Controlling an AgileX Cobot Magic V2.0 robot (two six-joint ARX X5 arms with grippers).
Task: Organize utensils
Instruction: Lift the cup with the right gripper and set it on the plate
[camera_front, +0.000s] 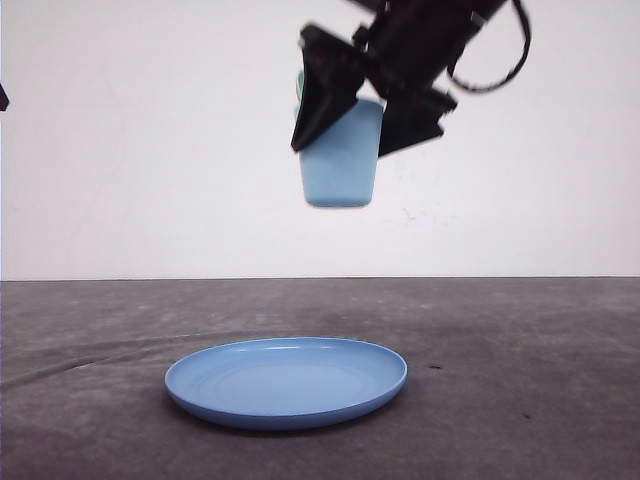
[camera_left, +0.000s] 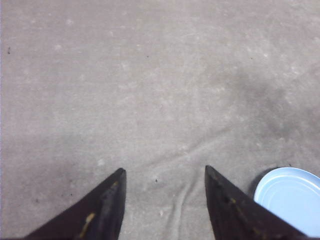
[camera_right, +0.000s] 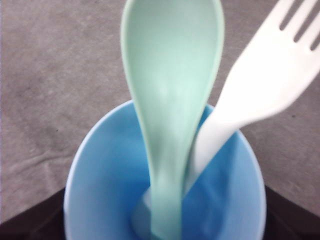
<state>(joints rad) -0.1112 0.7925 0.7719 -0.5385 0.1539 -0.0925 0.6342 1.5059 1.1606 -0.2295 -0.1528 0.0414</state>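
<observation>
Utensils, a mint spoon (camera_right: 170, 100) and white fork (camera_right: 260, 85), stand handle-down in the blue cup (camera_front: 341, 160), clamped by the right gripper (camera_front: 365, 115) high above the plate (camera_front: 286, 381) near the tabletop's front edge, keeping them gathered; left gripper (camera_left: 165, 205) hangs parted, idle.

Spoon and fork standing together in a cup

The pale mint-green spoon (camera_right: 170, 100) and the white fork (camera_right: 260, 85) stand handles down inside the light blue cup (camera_right: 105, 190), bowl and tines sticking up past its rim, the spoon overlapping the fork's handle.

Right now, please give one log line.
right jaws: shut on light blue plastic cup, airborne | inside: mint-green spoon, white fork | left: open
</observation>
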